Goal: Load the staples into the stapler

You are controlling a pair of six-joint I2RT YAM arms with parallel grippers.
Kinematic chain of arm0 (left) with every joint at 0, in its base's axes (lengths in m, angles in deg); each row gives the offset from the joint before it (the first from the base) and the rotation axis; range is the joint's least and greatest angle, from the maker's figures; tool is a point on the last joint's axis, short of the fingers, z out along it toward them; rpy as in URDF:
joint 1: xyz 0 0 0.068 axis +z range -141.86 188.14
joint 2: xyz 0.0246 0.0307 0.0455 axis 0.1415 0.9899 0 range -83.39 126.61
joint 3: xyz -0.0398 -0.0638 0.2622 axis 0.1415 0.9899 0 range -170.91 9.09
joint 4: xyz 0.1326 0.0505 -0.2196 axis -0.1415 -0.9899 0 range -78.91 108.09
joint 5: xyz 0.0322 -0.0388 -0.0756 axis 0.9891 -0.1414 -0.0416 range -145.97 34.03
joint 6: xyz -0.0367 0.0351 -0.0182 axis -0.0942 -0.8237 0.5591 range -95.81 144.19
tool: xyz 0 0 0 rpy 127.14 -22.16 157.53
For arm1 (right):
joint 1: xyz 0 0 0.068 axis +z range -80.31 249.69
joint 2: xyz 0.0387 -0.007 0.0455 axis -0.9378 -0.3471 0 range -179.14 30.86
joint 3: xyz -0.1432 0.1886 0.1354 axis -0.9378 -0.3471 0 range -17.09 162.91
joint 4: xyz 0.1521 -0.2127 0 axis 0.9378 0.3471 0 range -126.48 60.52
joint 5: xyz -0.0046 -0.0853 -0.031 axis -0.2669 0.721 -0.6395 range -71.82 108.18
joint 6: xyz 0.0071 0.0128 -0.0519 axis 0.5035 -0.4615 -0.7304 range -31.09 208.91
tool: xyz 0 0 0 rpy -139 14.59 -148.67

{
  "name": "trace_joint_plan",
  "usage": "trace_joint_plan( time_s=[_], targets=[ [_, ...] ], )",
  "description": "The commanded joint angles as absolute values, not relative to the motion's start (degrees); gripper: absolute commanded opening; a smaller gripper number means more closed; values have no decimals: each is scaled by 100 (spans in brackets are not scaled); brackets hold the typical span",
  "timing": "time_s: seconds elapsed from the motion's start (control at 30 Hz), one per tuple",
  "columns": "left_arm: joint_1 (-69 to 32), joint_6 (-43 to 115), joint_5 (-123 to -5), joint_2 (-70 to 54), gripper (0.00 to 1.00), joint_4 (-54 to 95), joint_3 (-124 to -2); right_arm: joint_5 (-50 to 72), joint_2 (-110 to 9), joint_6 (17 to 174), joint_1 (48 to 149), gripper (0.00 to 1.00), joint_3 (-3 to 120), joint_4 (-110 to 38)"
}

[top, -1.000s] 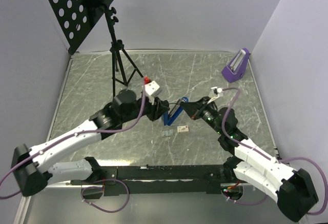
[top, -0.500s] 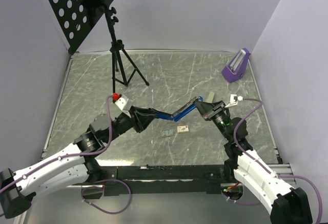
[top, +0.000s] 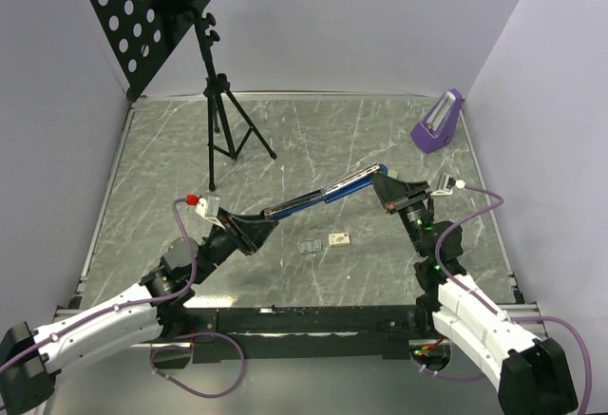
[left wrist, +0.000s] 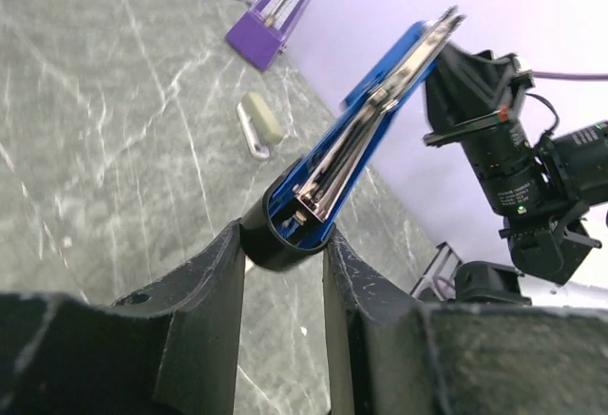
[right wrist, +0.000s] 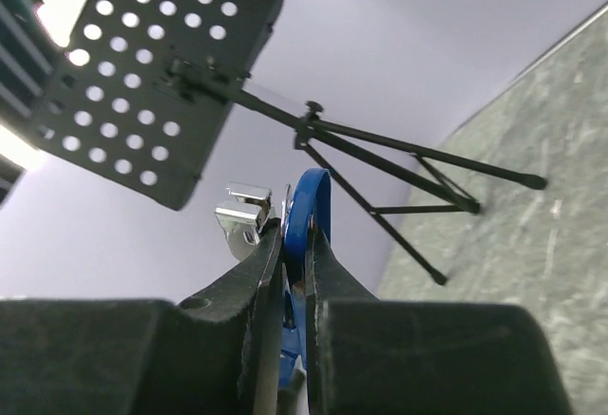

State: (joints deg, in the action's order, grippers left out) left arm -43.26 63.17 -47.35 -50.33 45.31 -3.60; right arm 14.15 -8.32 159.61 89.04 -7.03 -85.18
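The blue stapler (top: 323, 194) hangs in the air above the marble-patterned surface (top: 332, 140), swung open into a long, nearly straight line between the two arms. The left tool (top: 258, 227) is clamped on its rounded lower end, which sits between the black fingers (left wrist: 214, 292). The right tool (top: 383, 180) pinches the higher end, its fingers closed tight on the blue edge. The box of staples (top: 339, 239) lies flat on the surface below the stapler, with the grey tray-like piece (top: 309, 245) just beside it on the left. A black music stand (top: 152, 7) and a purple metronome (top: 439, 122) stand at the back
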Motion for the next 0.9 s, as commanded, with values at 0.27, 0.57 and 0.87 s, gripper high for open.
trace_joint_plan(
  time_s=[0.27,0.57,0.87],
  targets=[
    [-4178,7094,-4007,-4806,62,4744,-93,1660,-1080,16687,8858,0,-496,-10310],
    [-4161,5998,-4164,-5561,86,3726,-891,1326,-1238,16204,8867,0,-487,-9958],
    [-4170,4170,-5243,-4676,95,2671,-2693,1036,-2037,16239,8990,0,-514,-10564]
  ],
)
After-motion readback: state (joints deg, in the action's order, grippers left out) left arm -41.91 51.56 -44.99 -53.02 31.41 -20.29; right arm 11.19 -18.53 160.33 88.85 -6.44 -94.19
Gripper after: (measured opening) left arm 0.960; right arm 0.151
